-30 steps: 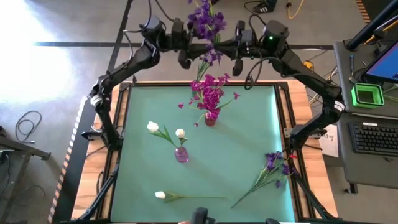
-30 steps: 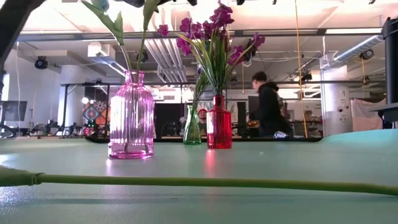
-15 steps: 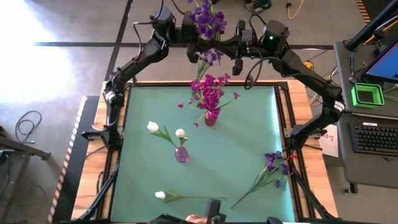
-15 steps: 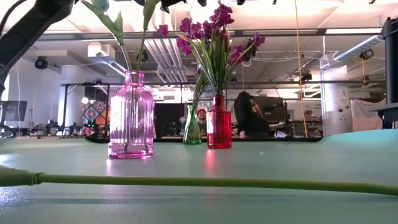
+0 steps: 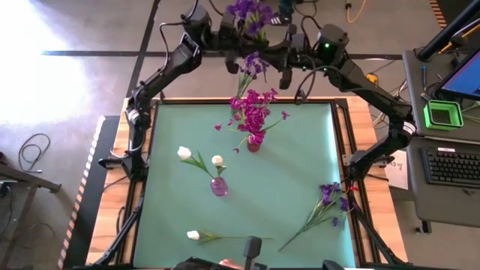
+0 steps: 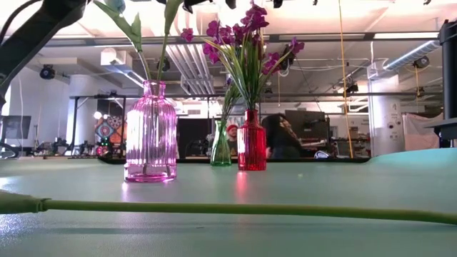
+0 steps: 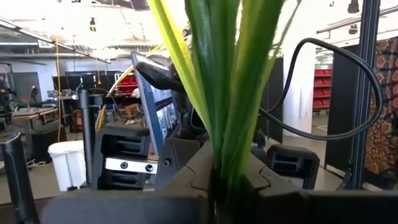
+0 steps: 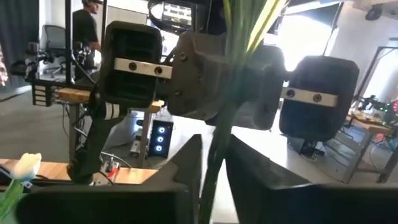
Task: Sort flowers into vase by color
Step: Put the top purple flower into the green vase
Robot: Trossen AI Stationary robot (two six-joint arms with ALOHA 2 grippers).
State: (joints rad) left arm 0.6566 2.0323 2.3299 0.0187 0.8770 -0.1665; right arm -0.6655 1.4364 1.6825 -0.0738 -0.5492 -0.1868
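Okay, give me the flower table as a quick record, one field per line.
left pincer: shut on purple bunch, raised over the far edge
right pincer: at the same bunch's stems, facing the left one
red vase: magenta flowers
pink vase: two white buds
loose on mat: white flower, purple spray

No legible text, labels or numbers anywhere
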